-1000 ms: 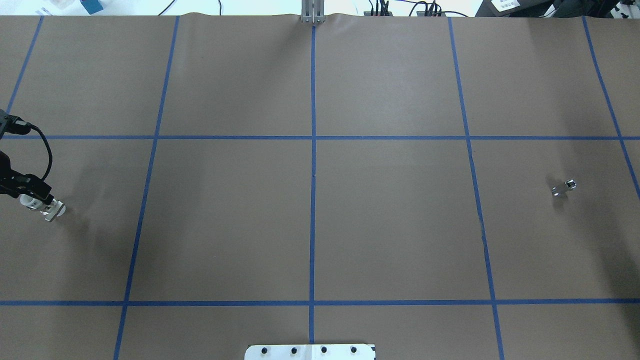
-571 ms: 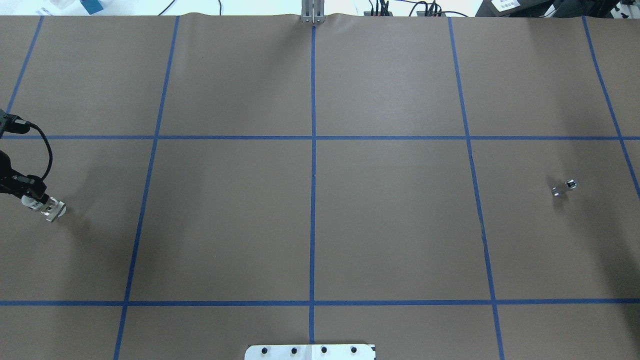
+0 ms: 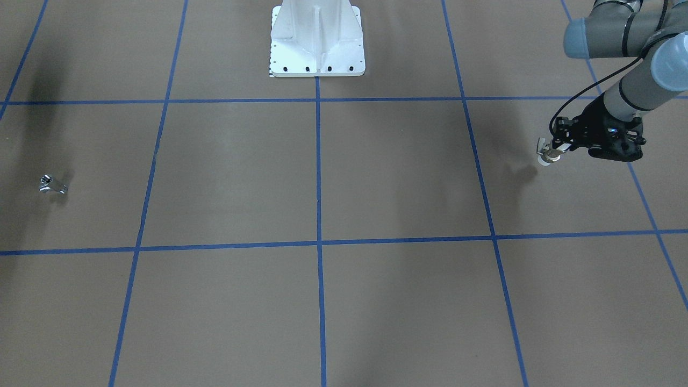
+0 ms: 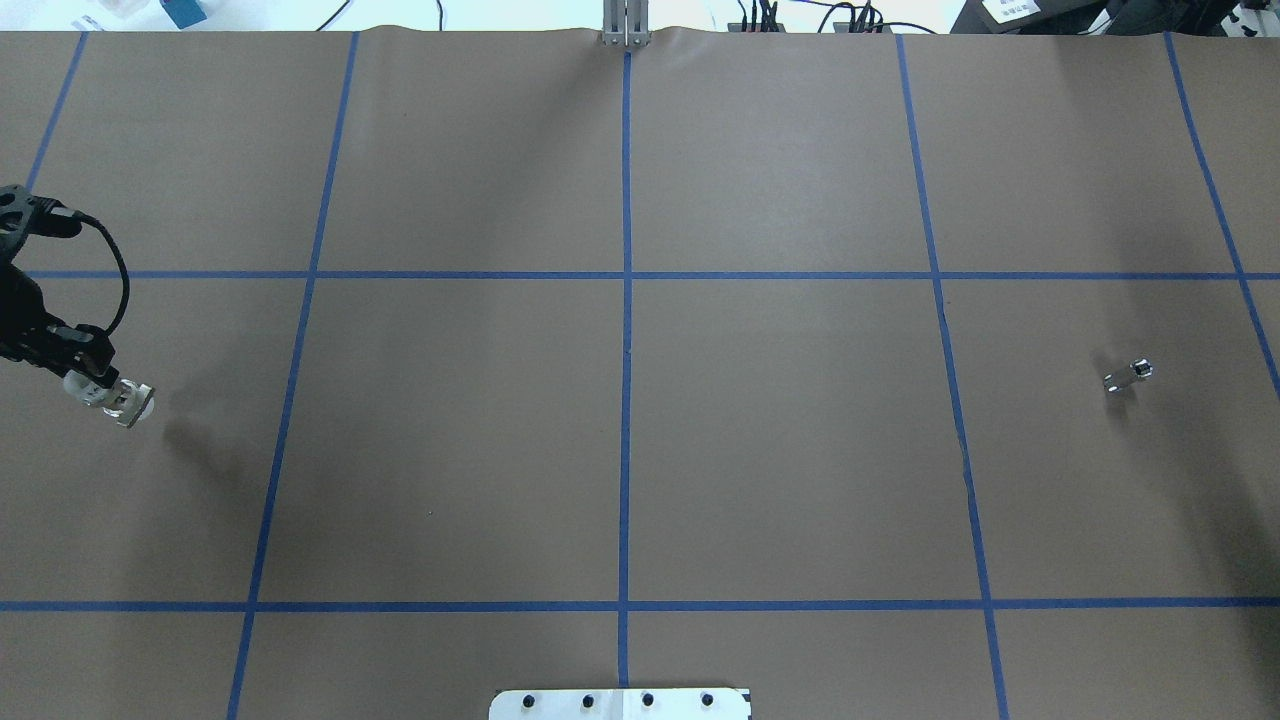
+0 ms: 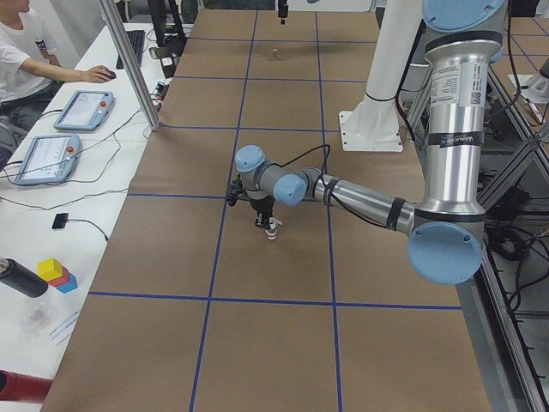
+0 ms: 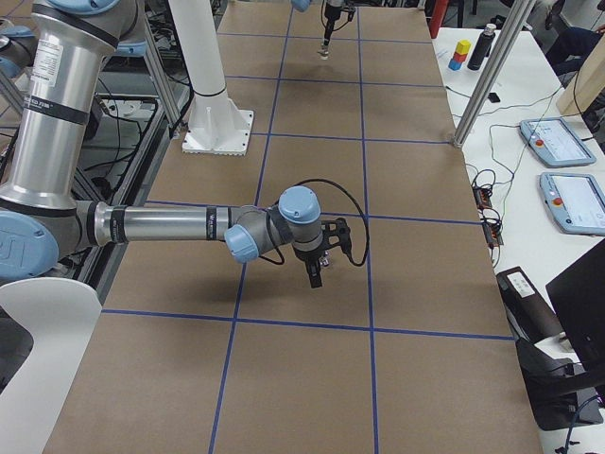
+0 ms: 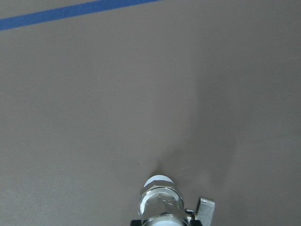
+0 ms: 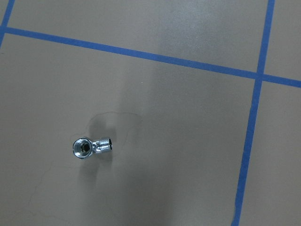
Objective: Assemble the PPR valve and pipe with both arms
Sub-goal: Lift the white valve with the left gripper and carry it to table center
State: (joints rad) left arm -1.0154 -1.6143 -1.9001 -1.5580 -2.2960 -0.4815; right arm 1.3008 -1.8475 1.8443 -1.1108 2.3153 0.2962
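Observation:
My left gripper (image 4: 88, 378) is shut on the PPR valve (image 4: 124, 401) at the table's far left and holds it above the brown surface, with its shadow lying apart from it. The valve also shows in the front view (image 3: 547, 154), the left view (image 5: 271, 228) and the left wrist view (image 7: 162, 201), with its white ring end and side handle. The pipe (image 4: 1128, 376), a shiny bent metal stub, lies alone at the far right (image 3: 51, 184); the right wrist view looks down on it (image 8: 91, 147). My right gripper (image 6: 316, 276) shows only in the left and right side views, so I cannot tell whether it is open or shut.
The white bolted pedestal (image 3: 317, 43) stands at the robot's side of the table. Blue tape lines (image 4: 625, 400) divide the brown surface into squares. An aluminium post (image 4: 624, 22) stands at the far edge. An operator (image 5: 26, 60) sits with tablets beyond the table.
My left gripper has risen with the valve and shifted slightly right and towards the far side; the valve's shadow now lies apart from it. The pipe has not moved.

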